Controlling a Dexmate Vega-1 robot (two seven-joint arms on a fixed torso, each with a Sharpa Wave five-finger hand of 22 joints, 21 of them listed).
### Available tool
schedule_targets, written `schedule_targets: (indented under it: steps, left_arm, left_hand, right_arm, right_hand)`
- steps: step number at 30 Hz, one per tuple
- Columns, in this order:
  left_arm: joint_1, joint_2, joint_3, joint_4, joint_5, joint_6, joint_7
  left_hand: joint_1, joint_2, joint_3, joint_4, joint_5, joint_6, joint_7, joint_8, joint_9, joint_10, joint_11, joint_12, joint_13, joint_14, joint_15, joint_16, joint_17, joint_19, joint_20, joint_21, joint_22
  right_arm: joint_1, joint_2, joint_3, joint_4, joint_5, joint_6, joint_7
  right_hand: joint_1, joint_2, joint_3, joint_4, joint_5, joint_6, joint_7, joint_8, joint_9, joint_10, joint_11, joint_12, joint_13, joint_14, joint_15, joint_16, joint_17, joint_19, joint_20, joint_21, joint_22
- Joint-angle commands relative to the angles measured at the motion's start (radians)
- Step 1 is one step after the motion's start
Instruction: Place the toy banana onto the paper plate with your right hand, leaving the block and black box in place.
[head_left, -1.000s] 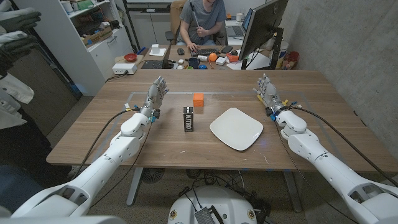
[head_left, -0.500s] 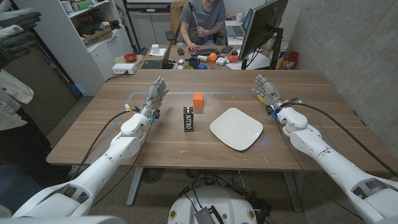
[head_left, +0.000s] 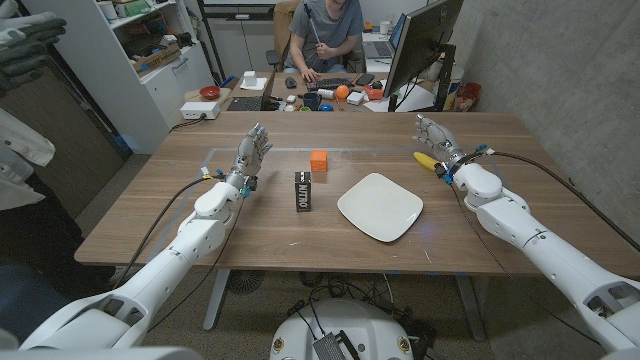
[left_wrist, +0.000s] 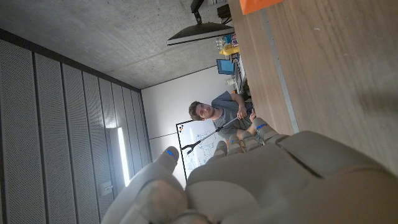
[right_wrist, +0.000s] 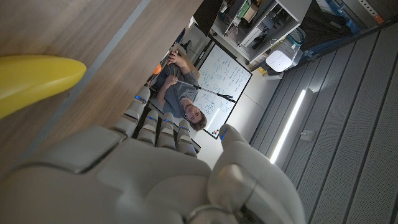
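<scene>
Right hand (head_left: 437, 137) is empty, fingers apart and reaching up, standing right of the white square paper plate (head_left: 380, 207) and just beside the yellow toy banana (head_left: 426, 159). Not gripping it yet. Banana lies on the wooden bench (head_left: 150, 215), off the plate's far right corner, close to the wrist; the right wrist view has its tip (right_wrist: 37, 79) alongside the hand.

Left hand (head_left: 252, 153) is also empty with fingers spread, well left of the plate.

Risks:
- Banana sits nearer the wrist than the fingers, so closing from this pose likely knocks or rolls it away.
- Small orange block (head_left: 318, 159) and upright black box (head_left: 303, 190) stand left of the plate; an overshoot on the carry could tip the box, which looks top-heavy.
</scene>
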Motion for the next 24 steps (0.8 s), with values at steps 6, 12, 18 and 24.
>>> schedule_targets:
  steps: [6, 12, 18, 24]
  left_arm:
    - [-0.006, -0.001, 0.005, 0.000, 0.006, 0.007, 0.004]
    - [-0.009, -0.005, 0.006, 0.005, 0.006, 0.005, 0.002]
    - [-0.010, -0.006, 0.006, 0.009, 0.005, 0.004, -0.001]
    - [-0.010, -0.007, 0.005, 0.012, 0.003, 0.004, -0.002]
  left_hand:
    - [0.004, 0.098, 0.003, -0.002, 0.007, -0.028, 0.005, 0.007, 0.004, -0.067, 0.004, 0.004, 0.002, -0.120, 0.004, 0.006, 0.004, -0.027, 0.004, -0.002, 0.003]
    - [0.004, 0.098, 0.002, -0.002, 0.007, -0.026, 0.008, 0.006, 0.004, -0.064, 0.004, 0.004, 0.002, -0.119, 0.004, 0.006, 0.004, -0.024, 0.004, -0.004, 0.003]
    - [0.005, 0.098, 0.002, -0.002, 0.007, -0.021, 0.008, 0.007, 0.005, -0.059, 0.005, 0.005, 0.002, -0.118, 0.004, 0.005, 0.004, -0.022, 0.004, -0.006, 0.003]
    - [0.005, 0.098, 0.001, -0.003, 0.008, -0.016, 0.008, 0.008, 0.005, -0.055, 0.008, 0.005, 0.002, -0.114, 0.005, 0.006, 0.004, -0.019, 0.007, -0.007, 0.003]
  right_arm:
    - [-0.022, -0.073, 0.028, -0.101, -0.118, -0.016, -0.086]
    - [-0.015, -0.087, 0.029, -0.114, -0.159, -0.012, -0.096]
    - [-0.003, -0.100, 0.024, -0.120, -0.218, -0.011, -0.115]
    - [0.016, -0.107, 0.017, -0.110, -0.271, -0.005, -0.129]
  right_hand:
    - [0.028, -0.004, 0.014, -0.014, -0.008, 0.021, -0.014, 0.008, 0.002, 0.016, 0.000, 0.000, 0.003, 0.013, -0.009, 0.004, 0.001, 0.017, -0.009, -0.005, 0.003]
    - [0.038, -0.007, 0.018, -0.023, -0.012, 0.024, -0.018, 0.006, 0.002, 0.020, -0.003, -0.001, 0.003, 0.015, -0.015, 0.002, 0.000, 0.022, -0.017, -0.008, 0.003]
    - [0.047, -0.012, 0.021, -0.031, -0.017, 0.027, -0.022, 0.005, 0.002, 0.021, -0.007, -0.003, 0.003, 0.016, -0.021, -0.001, 0.000, 0.023, -0.021, -0.012, 0.003]
    - [0.056, -0.017, 0.024, -0.040, -0.022, 0.029, -0.025, 0.003, 0.002, 0.026, -0.012, -0.004, 0.003, 0.019, -0.028, -0.004, -0.001, 0.028, -0.027, -0.015, 0.003]
